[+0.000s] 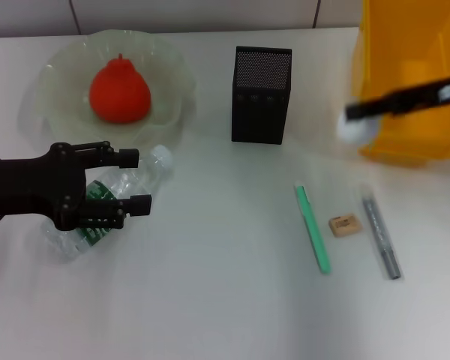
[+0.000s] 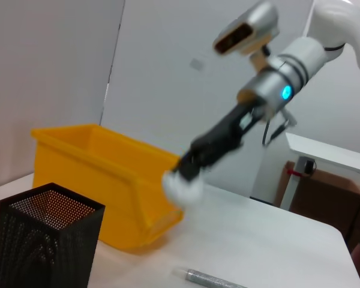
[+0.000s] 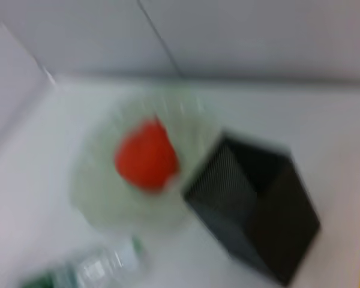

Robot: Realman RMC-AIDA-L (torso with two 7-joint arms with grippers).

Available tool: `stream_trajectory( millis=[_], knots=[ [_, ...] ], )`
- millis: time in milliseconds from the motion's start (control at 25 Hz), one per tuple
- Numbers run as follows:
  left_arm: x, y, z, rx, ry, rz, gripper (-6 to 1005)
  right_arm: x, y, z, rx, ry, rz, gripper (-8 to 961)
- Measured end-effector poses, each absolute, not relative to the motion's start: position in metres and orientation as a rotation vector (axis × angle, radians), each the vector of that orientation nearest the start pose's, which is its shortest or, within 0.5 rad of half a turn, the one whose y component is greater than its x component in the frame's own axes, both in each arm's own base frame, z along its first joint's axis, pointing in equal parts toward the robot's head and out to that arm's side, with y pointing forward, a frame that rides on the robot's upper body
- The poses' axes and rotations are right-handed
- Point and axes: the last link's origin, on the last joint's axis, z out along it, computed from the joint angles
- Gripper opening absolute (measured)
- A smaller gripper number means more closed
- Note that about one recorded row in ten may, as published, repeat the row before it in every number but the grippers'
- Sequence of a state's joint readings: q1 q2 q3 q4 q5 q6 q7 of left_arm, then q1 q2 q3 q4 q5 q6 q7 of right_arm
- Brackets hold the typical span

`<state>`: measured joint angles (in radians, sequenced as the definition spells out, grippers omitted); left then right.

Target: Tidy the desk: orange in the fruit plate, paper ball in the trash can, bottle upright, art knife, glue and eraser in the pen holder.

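Done: orange (image 1: 119, 92) sits in the fruit plate (image 1: 60, 67).
Right gripper (image 1: 352, 120): I'm pinching the paper ball (image 1: 351, 127), seemingly beside the trash can (image 1: 405, 75).
Left gripper (image 1: 139, 180): fingers spread over the lying bottle (image 1: 109, 202).
Left: eraser (image 1: 344, 224) still outside the pen holder (image 1: 262, 94).

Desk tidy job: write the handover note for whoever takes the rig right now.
Right gripper: shut on the paper ball, beside the trash can; ball not dropped yet.
Left gripper: open, fingers above the bottle, which lies on its side in front of the fruit plate.
Done: orange in the fruit plate.
Left: release paper ball into the trash can; stand the bottle upright; put the eraser, the green stick and the grey stick into the pen holder. All three lie on the desk before the holder.
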<state>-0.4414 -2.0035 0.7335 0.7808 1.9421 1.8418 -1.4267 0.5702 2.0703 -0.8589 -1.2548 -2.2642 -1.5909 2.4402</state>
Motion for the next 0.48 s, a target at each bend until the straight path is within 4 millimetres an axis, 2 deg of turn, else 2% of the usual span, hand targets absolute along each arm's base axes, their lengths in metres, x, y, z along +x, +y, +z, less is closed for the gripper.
stream_trajectory(
  millis=[40,80,120,160,240,280,320,400,480],
  knots=[
    [-0.265,0.294,0.046,-2.882,-0.531,-0.774,830,0.204,0.366,0.083,-2.471,1.272,0.377,316],
    [-0.265,0.294,0.046,-2.882,-0.531,-0.774,830,0.209,0.361,0.108,-2.438,1.249,0.499,315],
    [-0.264,0.294,0.046,-2.887,-0.531,-0.780,830,0.209,0.361,0.108,-2.438,1.249,0.499,315],
    [-0.264,0.294,0.046,-2.887,-0.531,-0.780,830,0.216,0.358,0.124,-2.400,1.230,0.561,315],
    [-0.264,0.294,0.047,-2.889,-0.538,-0.783,830,0.233,0.355,0.144,-2.317,1.202,0.618,314],
    [-0.264,0.294,0.047,-2.889,-0.545,-0.784,830,0.255,0.355,0.159,-2.214,1.178,0.650,314],
    [-0.264,0.294,0.047,-2.889,-0.545,-0.784,830,0.255,0.355,0.159,-2.214,1.178,0.650,313],
    [-0.264,0.294,0.047,-2.889,-0.545,-0.784,830,0.272,0.355,0.161,-2.153,1.160,0.666,313],
    [-0.261,0.297,0.049,-2.885,-0.583,-0.781,830,0.289,0.358,0.150,-2.114,1.134,0.711,312]
  ],
)
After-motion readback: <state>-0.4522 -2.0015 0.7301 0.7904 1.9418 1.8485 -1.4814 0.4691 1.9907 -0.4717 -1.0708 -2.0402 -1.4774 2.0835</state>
